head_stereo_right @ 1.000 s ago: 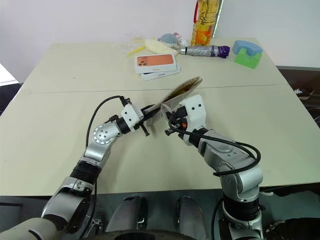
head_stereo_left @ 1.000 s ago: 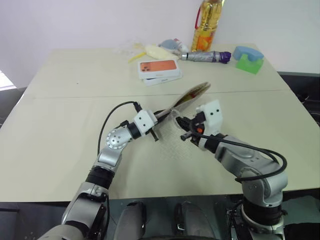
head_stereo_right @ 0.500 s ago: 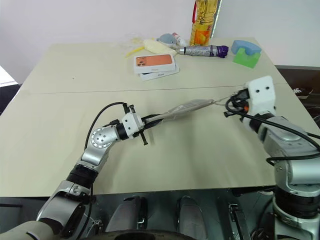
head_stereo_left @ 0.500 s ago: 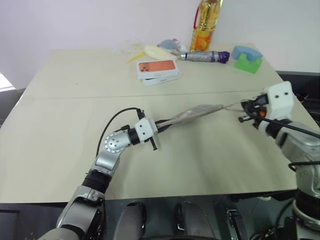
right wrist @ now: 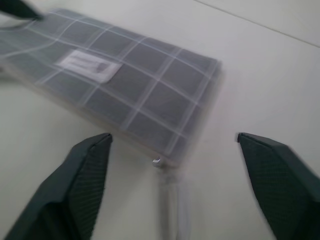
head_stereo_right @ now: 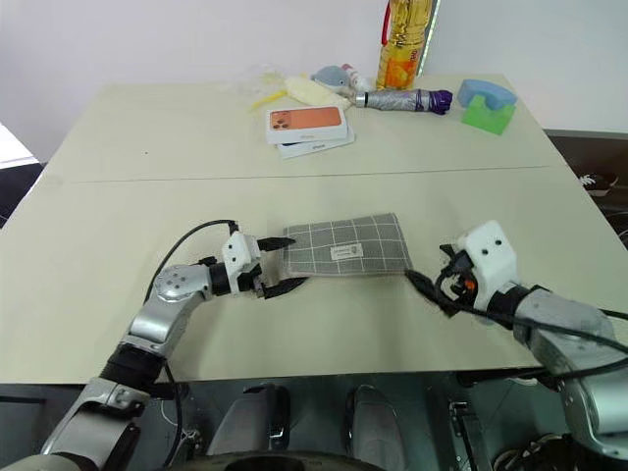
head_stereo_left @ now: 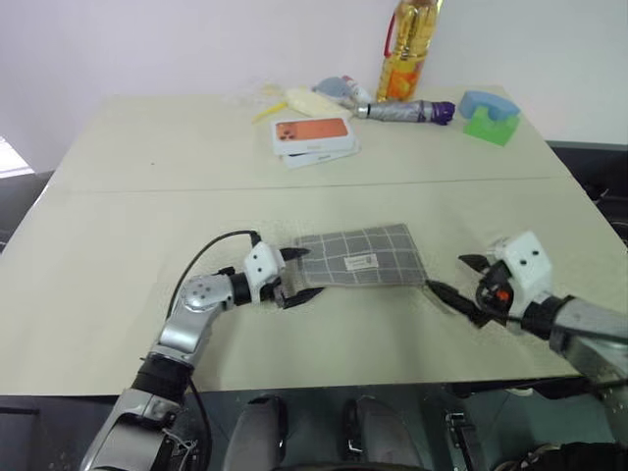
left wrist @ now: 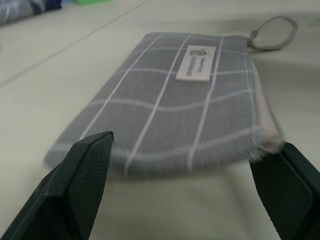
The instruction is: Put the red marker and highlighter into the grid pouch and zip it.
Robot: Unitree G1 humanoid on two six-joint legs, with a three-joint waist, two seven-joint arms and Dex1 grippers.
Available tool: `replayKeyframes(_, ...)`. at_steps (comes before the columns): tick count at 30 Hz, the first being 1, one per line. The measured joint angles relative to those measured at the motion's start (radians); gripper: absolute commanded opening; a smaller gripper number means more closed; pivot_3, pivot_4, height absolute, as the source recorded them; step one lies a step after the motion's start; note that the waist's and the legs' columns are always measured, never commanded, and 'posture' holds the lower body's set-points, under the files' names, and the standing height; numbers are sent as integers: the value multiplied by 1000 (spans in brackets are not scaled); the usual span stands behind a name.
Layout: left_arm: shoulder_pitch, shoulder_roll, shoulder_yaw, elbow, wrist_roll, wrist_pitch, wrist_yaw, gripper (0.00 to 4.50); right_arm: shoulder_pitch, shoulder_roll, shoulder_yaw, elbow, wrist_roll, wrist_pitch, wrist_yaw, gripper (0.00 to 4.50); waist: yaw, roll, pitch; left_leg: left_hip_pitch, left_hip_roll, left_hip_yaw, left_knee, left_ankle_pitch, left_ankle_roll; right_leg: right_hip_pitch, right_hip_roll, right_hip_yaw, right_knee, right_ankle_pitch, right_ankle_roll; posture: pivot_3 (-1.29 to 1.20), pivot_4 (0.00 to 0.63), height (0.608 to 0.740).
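Pouch [head_stereo_left: 359, 257] has been let go and laid flat on the surface [head_stereo_left: 147, 206], no longer stretched in the air between the arms. Fingers of the left gripper [head_stereo_left: 291, 274] and right gripper [head_stereo_left: 457, 287] are spread open at its ends, holding nothing. Zipping is judged done, though the zipper line is blurred; marker and highlighter cannot be made out.

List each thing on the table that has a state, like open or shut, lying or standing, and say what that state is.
grid pouch: lying flat on the table, label up, held by neither pincer.
left pincer: open, at the pouch's near end.
right pincer: open, just off the pouch's other end.
umbrella: folded, lying down.
oil bottle: standing upright.
orange phone box: lying flat on a white box.
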Motion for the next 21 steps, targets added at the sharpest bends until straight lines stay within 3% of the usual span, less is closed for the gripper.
replayKeyframes(10, 73, 56, 199, -28, -70, 192, 134, 4038, 109, 74, -125, 90, 26, -169, 45, 3947, 0, 0, 0, 1, 0, 0, 0, 0, 0, 0, 0, 0, 0, 0, 0, 0, 150, 740)
replayKeyframes(21, 132, 76, 249, -49, -63, 187, 209, 4038, 77, 79, -94, 220, -9, -289, 38, 3947, 0, 0, 0, 1, 0, 1, 0, 0, 0, 0, 0, 0, 0, 0, 0, 0, 150, 740)
